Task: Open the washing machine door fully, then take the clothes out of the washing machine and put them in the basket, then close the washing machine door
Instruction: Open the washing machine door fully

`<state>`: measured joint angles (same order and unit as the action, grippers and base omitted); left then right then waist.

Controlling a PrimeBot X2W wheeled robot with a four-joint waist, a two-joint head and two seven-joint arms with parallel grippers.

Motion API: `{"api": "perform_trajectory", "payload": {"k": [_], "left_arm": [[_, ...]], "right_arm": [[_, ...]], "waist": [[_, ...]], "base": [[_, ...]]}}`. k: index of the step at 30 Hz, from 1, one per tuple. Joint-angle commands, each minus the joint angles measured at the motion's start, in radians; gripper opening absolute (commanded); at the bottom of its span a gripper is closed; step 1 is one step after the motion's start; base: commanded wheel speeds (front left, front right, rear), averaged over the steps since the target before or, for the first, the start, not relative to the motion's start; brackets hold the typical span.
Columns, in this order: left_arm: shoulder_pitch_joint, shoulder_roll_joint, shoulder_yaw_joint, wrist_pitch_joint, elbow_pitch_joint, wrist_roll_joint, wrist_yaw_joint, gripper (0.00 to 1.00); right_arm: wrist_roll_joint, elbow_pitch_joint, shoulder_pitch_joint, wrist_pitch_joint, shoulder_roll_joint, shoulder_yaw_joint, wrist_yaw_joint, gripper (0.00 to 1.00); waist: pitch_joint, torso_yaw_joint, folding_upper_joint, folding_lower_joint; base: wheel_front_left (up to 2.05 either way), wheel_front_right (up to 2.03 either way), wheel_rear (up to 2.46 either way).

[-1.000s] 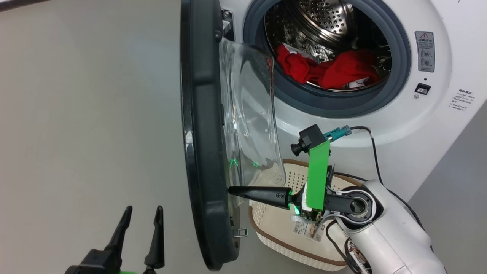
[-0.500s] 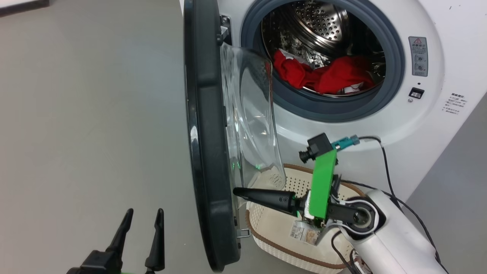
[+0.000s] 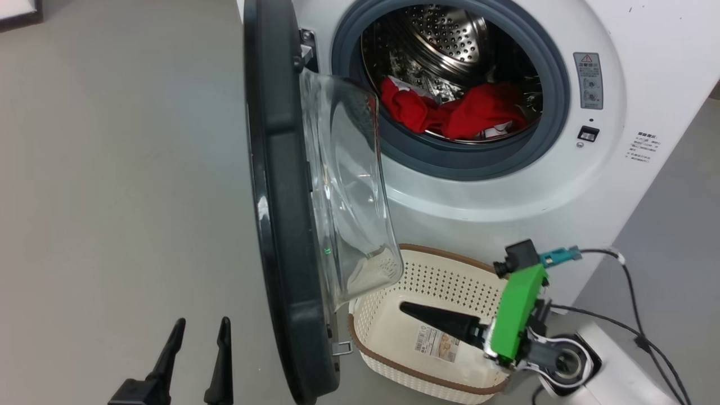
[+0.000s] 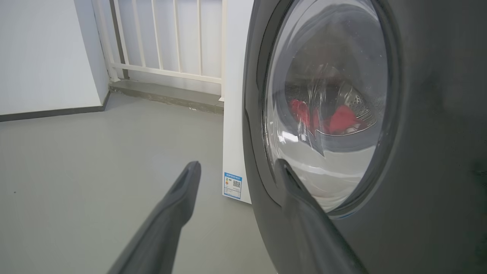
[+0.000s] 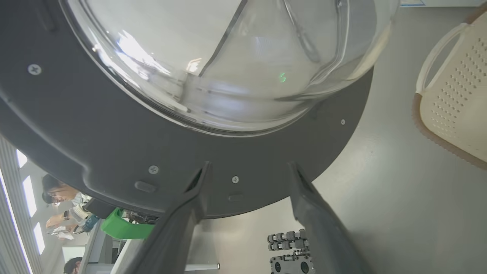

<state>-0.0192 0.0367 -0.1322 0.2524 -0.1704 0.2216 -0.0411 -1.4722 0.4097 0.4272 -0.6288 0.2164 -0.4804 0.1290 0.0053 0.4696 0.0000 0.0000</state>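
One washing machine [image 3: 506, 197] fills the head view from 12 to 2 o'clock. Its single round door [image 3: 275, 197] stands swung open edge-on at centre, glass bulge facing the drum. Red clothes [image 3: 450, 112] with white parts lie in one heap at the drum's bottom; how many garments cannot be told. One cream basket [image 3: 450, 275] sits on the floor at 5 o'clock below the machine's front, one sticker [image 3: 436, 343] on its bottom. The right fingers [image 3: 444, 324] hang over the basket, spread wide and holding nothing. At 7 o'clock the left fingers [image 3: 169, 349] are spread wide too, holding nothing, just outside the door.
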Motion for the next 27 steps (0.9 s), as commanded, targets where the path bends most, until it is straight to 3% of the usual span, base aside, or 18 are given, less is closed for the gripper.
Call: {"api": "perform_trajectory", "payload": {"k": [1,6,13,23,27], "left_arm": [[0.019,0.013,0.036,0.009,0.022,-0.003,-0.007,1.00],[0.016,0.013,0.046,0.009,0.020,-0.005,-0.007,1.00],[0.009,0.013,0.057,0.009,0.020,-0.006,-0.006,1.00],[0.001,0.013,0.069,0.009,0.022,-0.007,-0.004,1.00],[-0.003,0.013,0.074,0.009,0.023,-0.008,-0.003,1.00]], "right_arm": [[0.019,-0.020,-0.009,0.024,0.011,-0.020,0.002,1.00],[0.083,0.009,-0.046,0.139,0.078,-0.053,0.002,1.00],[0.179,0.044,-0.070,0.387,0.135,-0.106,0.002,1.00],[0.400,0.097,-0.044,0.830,0.172,-0.268,0.002,1.00],[0.499,0.120,-0.029,0.888,0.172,-0.286,0.002,1.00]], "waist": [[0.002,-0.006,0.0000,0.0000],[0.001,-0.019,0.0000,0.0000],[-0.004,-0.029,0.0000,0.0000],[-0.013,-0.028,0.0000,0.0000],[-0.016,-0.029,0.0000,0.0000]], "base": [[0.00,0.00,0.00],[0.00,0.00,0.00],[0.00,0.00,0.00],[0.00,0.00,0.00],[0.00,0.00,0.00]]}}
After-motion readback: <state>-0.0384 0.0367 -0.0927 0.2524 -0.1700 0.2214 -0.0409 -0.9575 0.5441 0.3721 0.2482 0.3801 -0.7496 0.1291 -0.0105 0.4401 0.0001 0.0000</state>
